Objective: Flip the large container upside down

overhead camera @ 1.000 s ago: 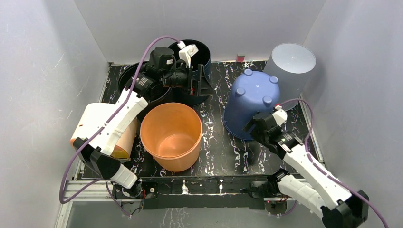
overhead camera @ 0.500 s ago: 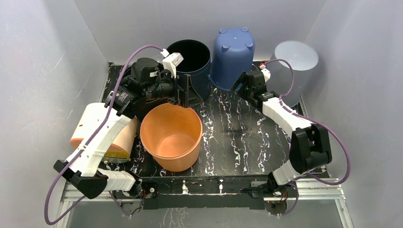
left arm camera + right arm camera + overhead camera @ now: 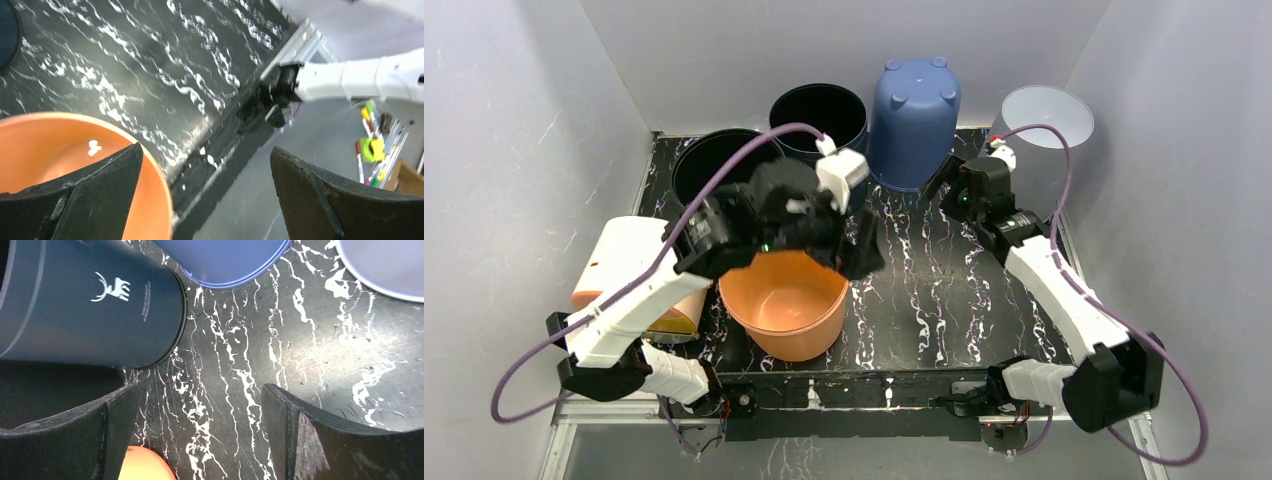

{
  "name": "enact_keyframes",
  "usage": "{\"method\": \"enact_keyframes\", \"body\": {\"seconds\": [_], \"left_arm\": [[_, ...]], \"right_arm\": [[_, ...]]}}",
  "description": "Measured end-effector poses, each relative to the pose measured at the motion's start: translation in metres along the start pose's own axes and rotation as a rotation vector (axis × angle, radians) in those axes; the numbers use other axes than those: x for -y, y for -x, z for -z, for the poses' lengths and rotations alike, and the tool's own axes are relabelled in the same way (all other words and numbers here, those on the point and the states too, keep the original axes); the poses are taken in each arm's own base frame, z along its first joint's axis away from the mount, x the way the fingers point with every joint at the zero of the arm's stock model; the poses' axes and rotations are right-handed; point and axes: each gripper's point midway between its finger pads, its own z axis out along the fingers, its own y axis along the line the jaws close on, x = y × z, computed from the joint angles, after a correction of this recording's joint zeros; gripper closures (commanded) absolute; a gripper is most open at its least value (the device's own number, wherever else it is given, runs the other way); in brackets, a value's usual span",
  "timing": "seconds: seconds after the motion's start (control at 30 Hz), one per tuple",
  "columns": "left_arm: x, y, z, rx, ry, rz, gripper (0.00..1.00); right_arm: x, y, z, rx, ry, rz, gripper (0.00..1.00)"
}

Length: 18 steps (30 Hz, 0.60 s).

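Right wrist: blue container [image 3: 225, 260] beyond spread fingers [image 3: 320, 440], apart.

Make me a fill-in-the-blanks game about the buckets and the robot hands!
1. The blue bucket stands ____ down, with its little feet on top.
2. The front bucket, by the open left hand, is coloured ____.
3. The right hand is open and holds ____.

Missing words: upside; orange; nothing
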Motion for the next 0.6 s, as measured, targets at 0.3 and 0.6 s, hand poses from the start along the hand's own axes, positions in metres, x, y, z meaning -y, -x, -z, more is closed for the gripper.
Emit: {"method": "enact_keyframes", "body": {"seconds": [0.3,0.6], "left_arm": [[0.006,-0.076,-0.003,-0.173,0.318,-0.062,0.06],[-0.044,-0.142,-0.025,-0.272,0.561,-0.059,0.39]], "right_arm": [[0.018,0.007,0.042,0.018,-0.067,0.036,0.04],[0.035,-0.003,0.047,-0.015,-0.137,0.052,0.03]]}}
